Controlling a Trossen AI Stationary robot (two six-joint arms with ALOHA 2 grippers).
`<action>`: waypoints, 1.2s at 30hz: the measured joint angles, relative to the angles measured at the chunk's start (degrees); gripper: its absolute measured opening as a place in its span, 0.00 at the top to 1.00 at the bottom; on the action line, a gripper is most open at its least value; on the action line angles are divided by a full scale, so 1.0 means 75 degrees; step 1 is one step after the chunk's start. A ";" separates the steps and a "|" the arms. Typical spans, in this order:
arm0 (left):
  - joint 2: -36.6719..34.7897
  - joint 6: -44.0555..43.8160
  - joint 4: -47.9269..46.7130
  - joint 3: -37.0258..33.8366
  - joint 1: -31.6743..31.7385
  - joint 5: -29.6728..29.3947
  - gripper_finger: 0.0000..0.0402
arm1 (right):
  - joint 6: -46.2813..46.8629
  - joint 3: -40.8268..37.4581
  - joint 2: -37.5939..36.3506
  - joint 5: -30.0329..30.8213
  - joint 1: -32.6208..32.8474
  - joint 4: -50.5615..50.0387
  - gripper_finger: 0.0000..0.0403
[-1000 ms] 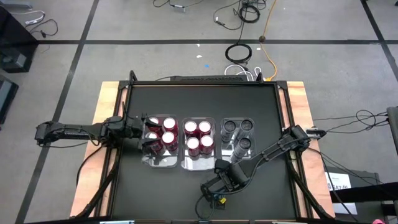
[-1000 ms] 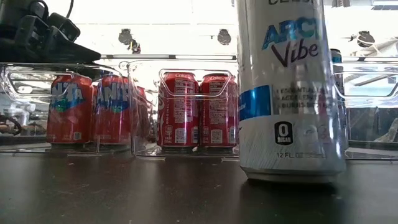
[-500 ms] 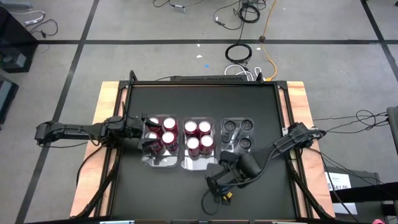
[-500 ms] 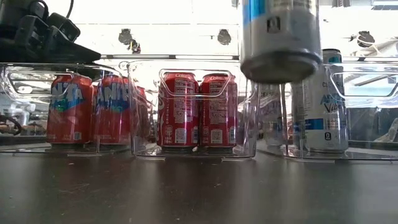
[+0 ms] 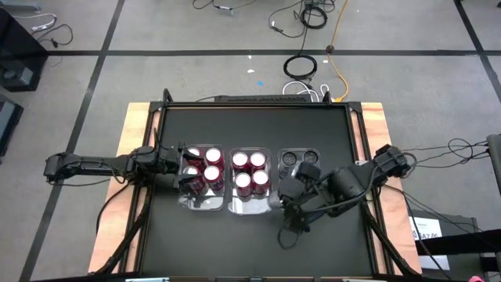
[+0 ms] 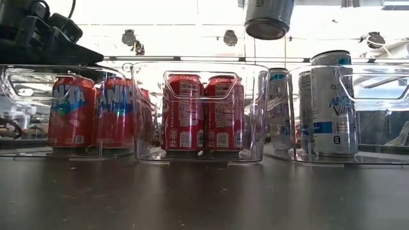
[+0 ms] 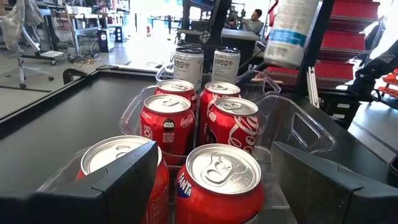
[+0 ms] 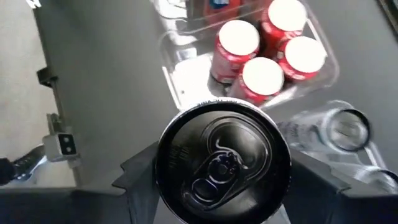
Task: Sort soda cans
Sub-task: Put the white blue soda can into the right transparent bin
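The right gripper (image 8: 221,186) clamps a silver can (image 8: 222,163) and holds it in the air above the right bin (image 6: 377,96), where cans reading "Vibe" (image 6: 331,105) stand. The left gripper (image 7: 214,180) rests open around Fanta cans (image 7: 222,180) in the left bin (image 6: 38,83); Coca-Cola cans (image 6: 181,115) fill the middle bin (image 6: 198,67).

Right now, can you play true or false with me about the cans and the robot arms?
1. The right gripper holds a silver can up in the air. True.
2. The middle bin has blue cans in it. False: its cans are red cola cans.
3. The left gripper is squeezing a can. False: its fingers stand open on either side of the red cans in the left bin, gripping none.
4. Silver cans already stand in the right bin. True.
5. Some cans lie tipped over on the table. False: every can stands upright.
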 joint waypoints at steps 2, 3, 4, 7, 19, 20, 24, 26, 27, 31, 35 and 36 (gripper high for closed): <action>0.0000 0.0001 -0.0003 -0.0002 0.0000 -0.0001 0.20 | -0.0009 -0.0183 -0.0234 0.0074 -0.0032 -0.0048 0.38; 0.0000 0.0001 -0.0014 -0.0001 -0.0002 -0.0001 0.20 | -0.0011 -0.0299 -0.0353 0.0071 -0.0060 -0.0054 0.38; 0.0002 0.0001 -0.0015 0.0001 0.0001 -0.0001 0.20 | -0.0014 -0.0463 -0.0491 0.0080 -0.0093 -0.0031 0.38; 0.0001 0.0000 -0.0012 -0.0001 0.0000 -0.0001 0.20 | 0.0058 -0.1200 -0.0984 0.0101 -0.0236 -0.0030 0.38; 0.0000 0.0001 -0.0006 -0.0002 -0.0002 0.0002 0.20 | -0.0225 -0.4529 -0.2741 -0.0618 -0.1229 0.2095 0.38; 0.0001 0.0000 -0.0006 -0.0002 0.0000 -0.0001 0.20 | -0.0294 -0.4650 -0.2757 -0.0688 -0.1307 0.2124 0.38; 0.0000 0.0000 -0.0003 -0.0002 0.0000 -0.0001 0.20 | -0.0558 -0.5028 -0.2758 -0.0995 -0.1564 0.2100 0.38; 0.0001 0.0000 -0.0003 0.0000 0.0000 0.0000 0.20 | -0.0694 -0.5193 -0.2758 -0.0998 -0.1677 0.2275 0.38; 0.0001 0.0000 -0.0003 -0.0002 -0.0001 0.0000 0.20 | -0.0751 -0.5272 -0.2758 -0.0999 -0.1727 0.2332 0.38; 0.0002 -0.0002 -0.0003 -0.0002 0.0001 -0.0001 0.20 | -0.0983 -0.5532 -0.2758 -0.1217 -0.1900 0.2646 0.38; 0.0000 -0.0001 -0.0003 -0.0001 0.0001 0.0000 0.20 | -0.1109 -0.5894 -0.2758 -0.1402 -0.1963 0.2959 0.38; 0.0001 0.0000 -0.0003 -0.0002 0.0001 0.0000 0.20 | -0.1126 -0.5999 -0.2758 -0.1405 -0.1961 0.3049 0.38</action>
